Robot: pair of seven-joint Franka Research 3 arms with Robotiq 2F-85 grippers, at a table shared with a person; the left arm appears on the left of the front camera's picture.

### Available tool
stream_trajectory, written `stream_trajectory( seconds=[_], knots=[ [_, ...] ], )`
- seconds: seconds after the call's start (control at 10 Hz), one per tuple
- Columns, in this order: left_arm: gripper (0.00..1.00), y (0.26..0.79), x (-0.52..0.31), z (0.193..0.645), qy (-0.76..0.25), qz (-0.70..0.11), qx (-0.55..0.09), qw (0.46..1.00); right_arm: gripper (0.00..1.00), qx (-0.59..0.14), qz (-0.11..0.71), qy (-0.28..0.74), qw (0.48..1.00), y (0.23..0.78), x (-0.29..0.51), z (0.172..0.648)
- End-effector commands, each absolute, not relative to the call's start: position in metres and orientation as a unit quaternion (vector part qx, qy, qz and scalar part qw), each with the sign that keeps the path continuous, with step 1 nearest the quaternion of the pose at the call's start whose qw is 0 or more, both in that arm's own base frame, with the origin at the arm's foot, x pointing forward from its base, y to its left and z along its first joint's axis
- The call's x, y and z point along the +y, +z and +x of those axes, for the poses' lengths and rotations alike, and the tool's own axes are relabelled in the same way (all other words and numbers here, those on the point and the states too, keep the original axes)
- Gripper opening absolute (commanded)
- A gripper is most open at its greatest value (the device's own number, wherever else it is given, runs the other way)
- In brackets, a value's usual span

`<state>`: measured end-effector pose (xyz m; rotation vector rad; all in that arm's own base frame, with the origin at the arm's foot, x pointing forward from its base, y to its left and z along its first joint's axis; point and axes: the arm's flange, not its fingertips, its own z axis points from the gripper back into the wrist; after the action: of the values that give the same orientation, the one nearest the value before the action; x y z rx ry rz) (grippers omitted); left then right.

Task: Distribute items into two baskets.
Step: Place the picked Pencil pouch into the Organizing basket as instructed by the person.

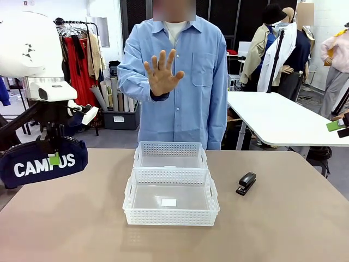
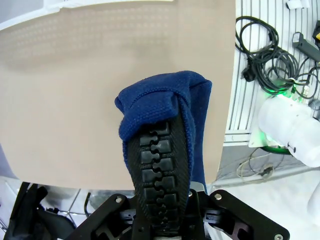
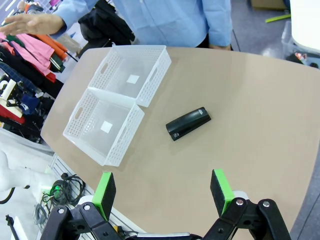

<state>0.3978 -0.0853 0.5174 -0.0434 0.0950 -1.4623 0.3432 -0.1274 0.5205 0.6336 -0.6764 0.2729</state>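
Hanging from the left gripper, which is clamped on its top, the CAMPUS pouch is aloft near the left edge of the table, well left of the two baskets, its length running across; the stapler lies right of them, nearer the right gripper, whose jaws stand wide and empty

Left claw clamped tight, hanging raised; right claw spread wide, angled downward.
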Motion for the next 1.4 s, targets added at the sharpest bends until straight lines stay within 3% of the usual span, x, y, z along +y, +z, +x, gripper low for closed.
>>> stream_trajectory(
  seconds=[0.0,1.3],
  knots=[
    [0.0,0.5201,-0.0841,0.3993,-0.661,-0.017,0.044,0.748,1.0,-0.336,0.317,0.134,0.877,0.5214,-0.1276,0.3458],
    [0.0,0.5201,-0.0841,0.3993,-0.661,-0.017,0.044,0.748,1.0,-0.336,0.317,0.134,0.877,0.5214,-0.1276,0.3458]
  ],
)
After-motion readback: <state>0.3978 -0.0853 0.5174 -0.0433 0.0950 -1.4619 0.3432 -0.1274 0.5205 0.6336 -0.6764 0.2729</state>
